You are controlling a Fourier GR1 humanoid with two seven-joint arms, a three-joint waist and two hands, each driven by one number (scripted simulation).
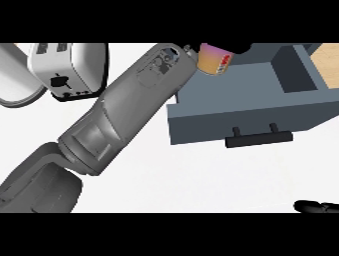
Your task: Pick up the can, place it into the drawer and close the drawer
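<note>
Biggest thing we see is the left forearm (120, 115), a long grey slab running from the lower left corner diagonally up to the middle top, where it ends right at the can. It eats up a lot of the white counter (201, 175).

Next up is the drawer (275, 90), a grey-blue box pulled open, front panel facing us with a black handle (259, 137) on it. Its far end is cut off by the top of the view, and its inside looks bare as far as we can see.

Top left there's a silver toaster (67, 67) with slots on top, and beside it a big white cylinder (6, 75), part cropped by the left edge, so we can't say what that is.

The can (215, 59) sits at the tip of the left forearm, just over the drawer's back left corner. It's orange with a pink-purple top and tilted, long axis leaning so the top end points up and slightly right and the bottom end down and slightly left. Its left side is hidden.

The left hand itself is buried behind the wrist, so we can't tell how the fingers sit on the can.

The right hand (327, 206) only pokes in at the right edge and lower right corner, black fingers straight and spread apart, holding nothing.
</note>
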